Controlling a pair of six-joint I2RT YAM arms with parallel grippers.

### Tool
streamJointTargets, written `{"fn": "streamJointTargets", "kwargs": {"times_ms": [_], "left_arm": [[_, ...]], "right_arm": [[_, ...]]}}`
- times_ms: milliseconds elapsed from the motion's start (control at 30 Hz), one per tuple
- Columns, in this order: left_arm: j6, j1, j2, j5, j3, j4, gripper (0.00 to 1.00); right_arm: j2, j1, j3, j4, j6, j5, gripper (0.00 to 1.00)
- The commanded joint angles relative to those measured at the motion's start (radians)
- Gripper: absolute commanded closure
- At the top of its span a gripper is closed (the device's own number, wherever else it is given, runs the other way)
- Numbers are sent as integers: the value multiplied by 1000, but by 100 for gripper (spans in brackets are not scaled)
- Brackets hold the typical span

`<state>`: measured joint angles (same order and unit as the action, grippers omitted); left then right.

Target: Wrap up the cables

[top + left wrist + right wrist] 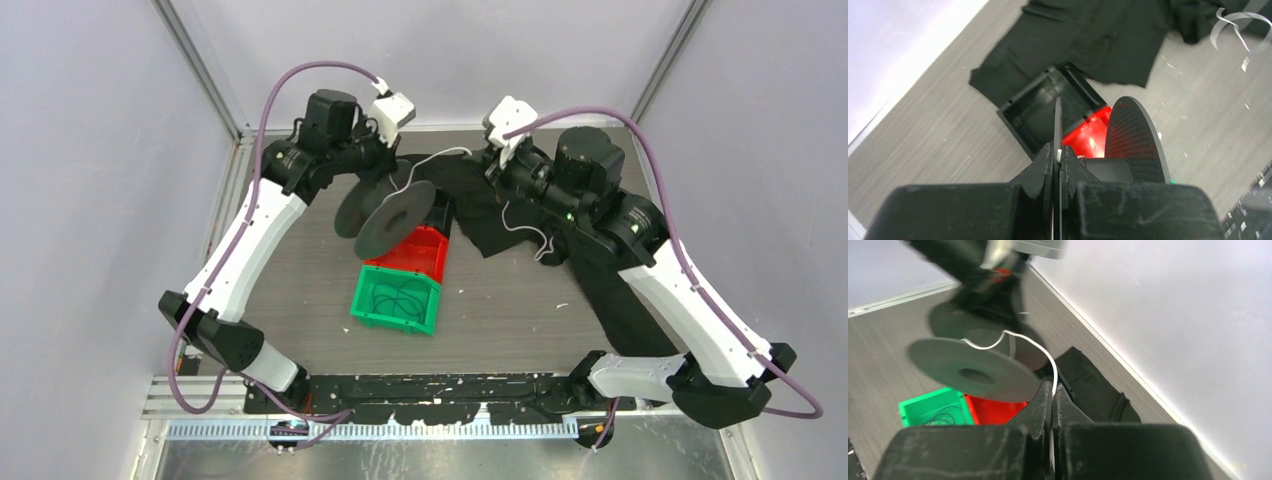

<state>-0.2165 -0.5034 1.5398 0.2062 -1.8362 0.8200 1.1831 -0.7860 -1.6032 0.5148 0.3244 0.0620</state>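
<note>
- The left gripper [1058,154] has its fingers pressed tight on one thin flat side of the black spool [395,215]. It holds the spool in the air, just above the far end of the red bin [425,255].
- The right gripper [1052,390] is up in the air, past the far right corner of the red bin. Its fingers are pressed together, pinching the white cable [440,155].
- The white cable runs in a curve from the spool to the right gripper.
- More of the white cable shows in loose bends over the black cloth [500,215], to the right of the red bin.
- The green bin [390,322] sits just beside the near side of the red bin. Thin dark loops [395,298] lie inside it.
- The black bin [1033,112] sits against the far side of the red bin.
</note>
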Motion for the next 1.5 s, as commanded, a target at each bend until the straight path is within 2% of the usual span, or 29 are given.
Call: {"fn": "streamJointTargets", "kwargs": {"times_ms": [0,233,333,433,633,667,733,800,867,1000,1267,1467], "left_arm": [[-93,-3,-126,183,8,56,99],[-107,-3,-207,348,-43,109,99],[-88,-3,-241,392,-64,95,99],[-41,-3,-272,436,-75,54,99],[120,-3,-323,408,-53,-126,100],[155,-3,-328,385,-45,-161,100],[206,-3,-332,333,-32,-220,100],[265,-3,-339,266,-8,-286,100],[301,-3,-346,211,10,-338,100],[354,-3,-342,150,-16,-377,99],[435,-3,-320,78,-109,-372,100],[461,-3,-316,59,-131,-397,99]], "right_arm": [[19,127,33,-104,-100,62,100],[41,205,201,-170,-185,121,100],[42,228,310,-256,-224,146,100],[45,239,407,-351,-277,192,100],[58,239,539,-554,-399,287,99],[56,239,565,-599,-421,297,97],[55,240,605,-686,-472,311,80],[55,239,633,-753,-497,322,72],[60,240,649,-789,-513,322,54],[74,240,674,-830,-528,312,38],[93,239,778,-991,-567,224,21],[139,239,819,-1075,-638,263,19]]}}
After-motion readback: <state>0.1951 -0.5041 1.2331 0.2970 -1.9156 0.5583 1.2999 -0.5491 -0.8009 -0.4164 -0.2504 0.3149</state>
